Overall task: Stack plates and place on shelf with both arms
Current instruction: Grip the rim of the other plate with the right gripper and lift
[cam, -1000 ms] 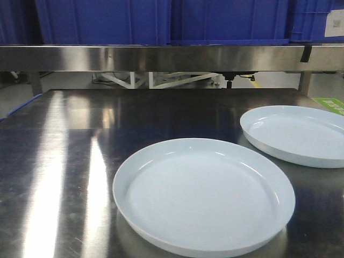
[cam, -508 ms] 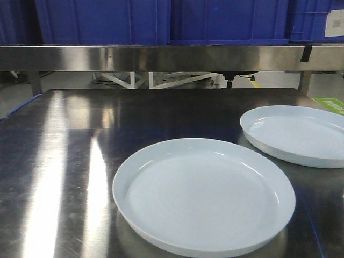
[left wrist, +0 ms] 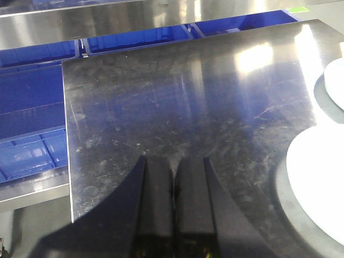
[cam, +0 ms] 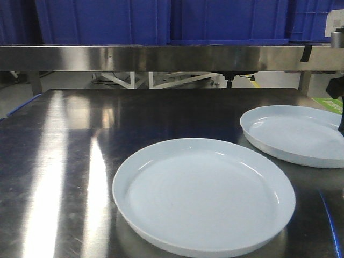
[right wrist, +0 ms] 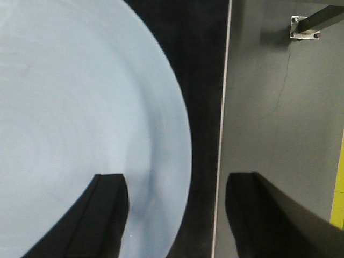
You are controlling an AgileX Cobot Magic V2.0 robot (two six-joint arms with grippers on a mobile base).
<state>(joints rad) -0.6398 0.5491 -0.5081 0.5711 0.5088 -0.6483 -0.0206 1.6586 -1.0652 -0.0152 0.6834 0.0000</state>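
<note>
Two pale bluish-white plates lie apart on the steel tabletop: one near and central (cam: 204,196), one at the far right (cam: 301,134). The shelf's steel front rail (cam: 161,58) runs across the back. My right gripper (right wrist: 176,177) is open above the right plate (right wrist: 80,107); one finger is over the plate, the other (right wrist: 252,215) is past the table edge, and the plate's rim lies between them. Part of my right arm (cam: 339,97) shows at the front view's right edge. My left gripper (left wrist: 174,177) is shut and empty over bare tabletop, left of the plates (left wrist: 317,199).
Blue crates (cam: 107,21) stand on the shelf. More blue bins (left wrist: 32,123) sit beyond the table's left edge. The table's right edge (right wrist: 223,134) drops to grey floor (right wrist: 285,134) with a yellow strip (right wrist: 338,204).
My right arm has come into the front view at the right edge, above the far right plate. Both plates lie where they were.
</note>
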